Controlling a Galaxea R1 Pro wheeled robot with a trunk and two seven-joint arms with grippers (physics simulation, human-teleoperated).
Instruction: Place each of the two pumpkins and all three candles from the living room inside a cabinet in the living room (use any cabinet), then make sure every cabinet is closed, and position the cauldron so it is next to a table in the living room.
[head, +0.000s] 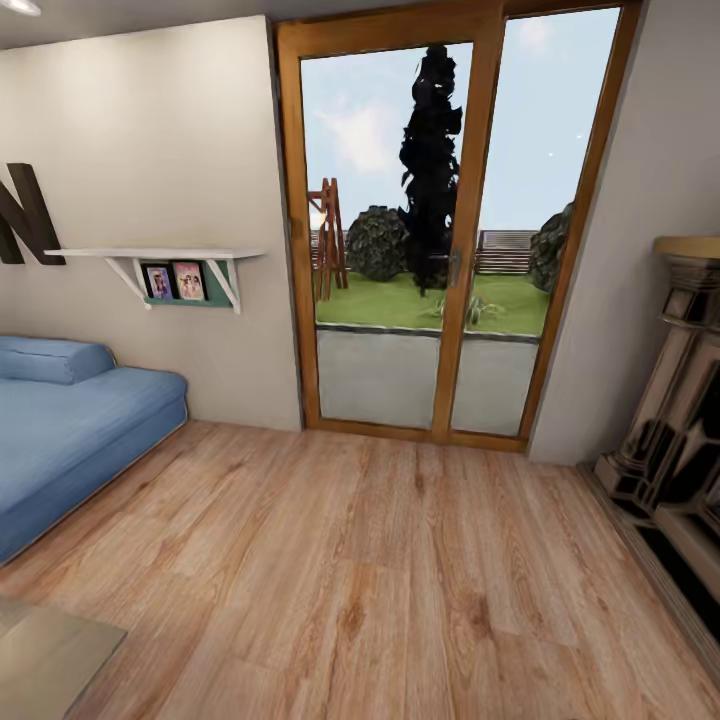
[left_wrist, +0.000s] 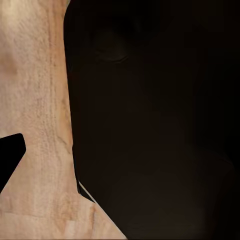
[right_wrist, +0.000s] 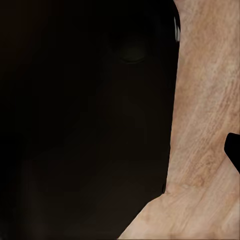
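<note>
The pumpkins, candles, cabinet and cauldron are out of view. The head view looks across bare wood floor (head: 380, 560) toward a wood-framed glass door (head: 450, 250). In the left wrist view a dark fingertip (left_wrist: 10, 155) pokes in over the floor beside a large dark body (left_wrist: 150, 125). In the right wrist view another dark fingertip (right_wrist: 234, 150) shows at the edge, next to the same kind of dark mass (right_wrist: 85, 120). Nothing is seen between the fingers.
A blue sofa (head: 70, 430) stands at the left under a white wall shelf (head: 160, 255) with photos. A dark ornate fireplace (head: 680, 420) lines the right wall. A glass table corner (head: 45, 660) sits at the lower left.
</note>
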